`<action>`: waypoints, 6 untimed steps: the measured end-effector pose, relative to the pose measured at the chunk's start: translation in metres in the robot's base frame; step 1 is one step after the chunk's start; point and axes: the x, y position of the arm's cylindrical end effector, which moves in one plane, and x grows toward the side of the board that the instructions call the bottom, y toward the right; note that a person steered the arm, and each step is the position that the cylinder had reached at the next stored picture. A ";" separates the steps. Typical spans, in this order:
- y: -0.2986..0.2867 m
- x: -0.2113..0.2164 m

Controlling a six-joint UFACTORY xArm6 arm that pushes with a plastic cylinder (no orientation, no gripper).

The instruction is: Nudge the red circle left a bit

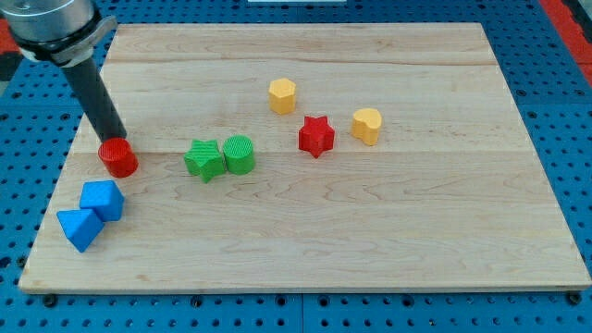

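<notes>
Rod slanting down from the view's top-left, my tip (118,139) sitting at the top edge of the red circle (119,158), apparently touching it; exact contact hard to confirm since the circle is hiding the rod's tip. No fingers or jaws here: just a bare rod, holding nothing.

Red circle lying near the left edge of the wooden board (388,240), roughly mid-height, upright on its flat face.

Below it, toward the view's bottom-left: blue cube (103,199) and blue triangular block (79,228), touching each other, sitting apart from the red circle.

Right of the red circle, well apart: green star (203,160) and green cylinder (239,154), side by side and touching.

Further right: red star (315,136), with yellow heart-like block (366,126) just beside it on the view's right, not touching. Yellow hexagonal block (282,95) sitting above and left of the red star, near it.

Blue pegboard surface (37,111) showing around the board.
</notes>
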 end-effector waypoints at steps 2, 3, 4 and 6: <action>0.074 -0.009; 0.070 0.020; 0.072 0.021; 0.042 0.021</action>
